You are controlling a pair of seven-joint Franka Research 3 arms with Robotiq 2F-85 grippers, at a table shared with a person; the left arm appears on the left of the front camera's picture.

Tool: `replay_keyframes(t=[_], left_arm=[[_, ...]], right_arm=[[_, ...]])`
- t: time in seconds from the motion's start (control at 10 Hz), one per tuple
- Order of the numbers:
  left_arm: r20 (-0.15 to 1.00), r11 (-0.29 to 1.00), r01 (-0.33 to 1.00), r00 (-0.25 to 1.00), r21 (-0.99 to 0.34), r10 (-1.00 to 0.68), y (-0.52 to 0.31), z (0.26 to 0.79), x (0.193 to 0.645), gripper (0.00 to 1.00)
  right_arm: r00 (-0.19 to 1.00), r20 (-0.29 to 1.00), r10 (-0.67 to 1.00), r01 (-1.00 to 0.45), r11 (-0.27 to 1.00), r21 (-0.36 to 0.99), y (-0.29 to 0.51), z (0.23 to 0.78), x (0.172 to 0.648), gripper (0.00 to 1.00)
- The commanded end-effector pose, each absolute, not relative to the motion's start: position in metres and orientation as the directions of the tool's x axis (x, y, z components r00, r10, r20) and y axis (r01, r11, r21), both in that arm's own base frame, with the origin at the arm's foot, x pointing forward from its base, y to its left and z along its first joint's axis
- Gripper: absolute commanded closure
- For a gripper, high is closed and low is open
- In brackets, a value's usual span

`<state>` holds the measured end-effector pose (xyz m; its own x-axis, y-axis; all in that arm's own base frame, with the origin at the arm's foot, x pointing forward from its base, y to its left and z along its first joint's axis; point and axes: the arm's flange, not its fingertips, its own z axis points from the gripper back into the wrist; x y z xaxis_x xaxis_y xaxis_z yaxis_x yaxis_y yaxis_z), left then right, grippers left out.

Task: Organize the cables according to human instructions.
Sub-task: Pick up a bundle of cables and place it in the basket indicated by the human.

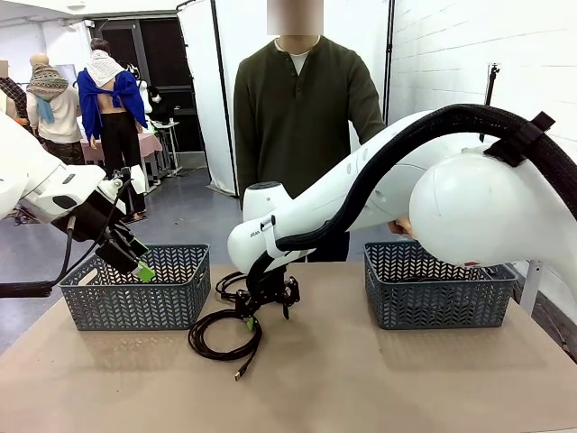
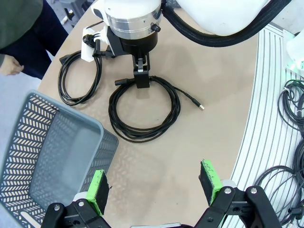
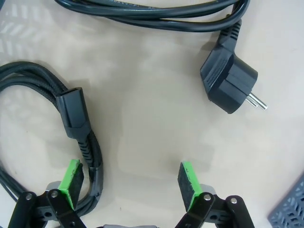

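The cables point(image 2: 142, 137), thin black cords in round coils, are laid on the tan table point(image 1: 406, 379) between two grey lattice baskets point(image 1: 135, 305), one cord bracketed by the spread jaws of the right gripper point(image 3: 128, 178), seemingly for pinching, while the left gripper point(image 2: 154, 183) is held aside, equally spread.

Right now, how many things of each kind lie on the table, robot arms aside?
Coiled black cables: 2, the larger coil and the smaller coil.
Grey plastic mesh baskets: 2, the left basket and the right basket.
Total: 4

matt rubbery cables point(image 3: 71, 114) on a smooth table point(image 1: 379, 379), plastic baskets point(image 1: 135, 302).
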<state>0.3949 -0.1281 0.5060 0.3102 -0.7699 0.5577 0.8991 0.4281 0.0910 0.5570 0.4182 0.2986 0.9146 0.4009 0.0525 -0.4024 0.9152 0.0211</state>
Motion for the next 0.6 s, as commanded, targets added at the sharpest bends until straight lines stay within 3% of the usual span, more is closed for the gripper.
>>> replay_keyframes(t=[0.0,0.5], left_arm=[[0.570,0.411,0.908,0.294,0.084,-0.767,-0.1245,0.5051,0.3975,0.00],[0.570,0.411,0.908,0.294,0.084,-0.767,-0.1245,0.5051,0.3975,0.00]], right_arm=[[0.923,0.038,0.383,-0.383,0.924,-0.014,0.4239,0.2978,0.5617,0.09],[0.919,0.032,0.392,-0.393,0.919,0.028,0.4272,0.3056,0.5606,0.86]])
